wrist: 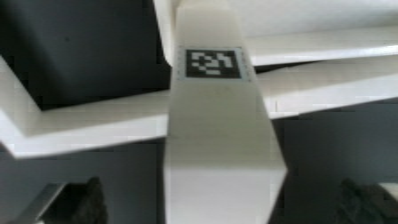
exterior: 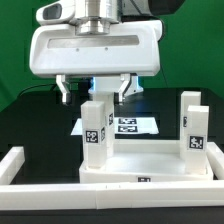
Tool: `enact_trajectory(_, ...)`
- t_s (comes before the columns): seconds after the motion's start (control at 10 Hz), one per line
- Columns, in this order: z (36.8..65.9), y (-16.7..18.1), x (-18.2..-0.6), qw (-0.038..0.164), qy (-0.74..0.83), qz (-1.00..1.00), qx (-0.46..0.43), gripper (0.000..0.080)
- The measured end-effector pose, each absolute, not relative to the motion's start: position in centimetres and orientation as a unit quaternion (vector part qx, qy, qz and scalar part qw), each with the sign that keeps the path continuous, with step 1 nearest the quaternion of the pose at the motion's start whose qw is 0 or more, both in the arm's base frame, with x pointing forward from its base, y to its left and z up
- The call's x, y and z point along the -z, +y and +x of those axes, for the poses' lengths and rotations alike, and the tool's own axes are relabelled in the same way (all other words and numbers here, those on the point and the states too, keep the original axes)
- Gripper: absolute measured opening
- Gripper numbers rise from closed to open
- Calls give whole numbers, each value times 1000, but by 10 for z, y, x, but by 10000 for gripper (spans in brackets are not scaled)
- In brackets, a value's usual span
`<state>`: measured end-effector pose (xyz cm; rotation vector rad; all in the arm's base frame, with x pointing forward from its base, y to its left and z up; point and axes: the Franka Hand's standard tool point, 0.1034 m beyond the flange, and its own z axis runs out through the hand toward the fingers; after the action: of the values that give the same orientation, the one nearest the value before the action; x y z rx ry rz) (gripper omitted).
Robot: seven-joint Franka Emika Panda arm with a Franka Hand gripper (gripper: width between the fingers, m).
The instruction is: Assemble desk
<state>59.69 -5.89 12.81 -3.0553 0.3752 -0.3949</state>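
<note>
The white desk tabletop [exterior: 150, 160] lies flat at the front of the table. Four white leg blocks with black-and-white tags stand upright on it, two toward the exterior view's left [exterior: 95, 130] and two at the exterior view's right [exterior: 192, 125]. My gripper [exterior: 95, 92] hangs just above a left leg, open, with its fingers [exterior: 65, 92] either side of the leg's top. In the wrist view the tagged leg [wrist: 217, 90] runs between the dark fingertips [wrist: 71, 200] with gaps on both sides, and my gripper [wrist: 217, 205] touches nothing. Parts of the tabletop [wrist: 89, 135] show beneath.
The marker board [exterior: 130, 125] lies on the black table behind the tabletop. White border rails run along the exterior view's left [exterior: 18, 165] and the front [exterior: 110, 195]. A green backdrop stands behind.
</note>
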Motion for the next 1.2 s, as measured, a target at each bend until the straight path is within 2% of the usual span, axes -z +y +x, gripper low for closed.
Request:
enact_trajectory(0.3, 599, -58, -124, 58, 131, -989, 21, 649)
enact_trajectory(0.6, 606, -65, -112, 50, 136, -989, 17, 649)
enact_trajectory(0.7, 606, -64, -113, 50, 142, -988, 18, 649)
enact_trajectory(0.8, 606, -64, -113, 50, 142, -988, 18, 537)
enact_trajectory(0.9, 606, -64, -113, 50, 142, -988, 17, 383)
enact_trajectory(1.0, 606, -64, -113, 51, 180, -982, 16, 383)
enact_trajectory(1.1, 606, -63, -113, 52, 219, -974, 14, 289)
enact_trajectory(1.2, 606, -63, -113, 53, 250, -967, 12, 289)
